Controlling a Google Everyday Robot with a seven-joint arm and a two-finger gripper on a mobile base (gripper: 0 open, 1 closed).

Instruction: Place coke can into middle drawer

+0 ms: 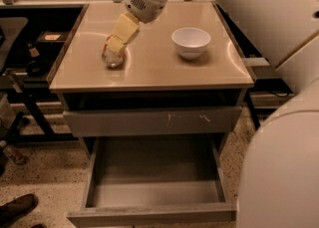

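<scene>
The coke can [111, 57] lies on its side on the left part of the cabinet top [164, 70], silver end toward me, its red body mostly hidden. My gripper [116, 46] reaches down from the white arm and hovers above the can. The middle drawer [149, 216] is pulled out wide at the bottom of the cabinet. Its smooth grey inside holds nothing.
A white bowl [191, 42] stands on the cabinet top to the right of the can. A grey drawer front with white scuff marks [149, 121] is shut above the open drawer. My white body [281, 172] fills the right side. A shoe [17, 209] is on the floor at bottom left.
</scene>
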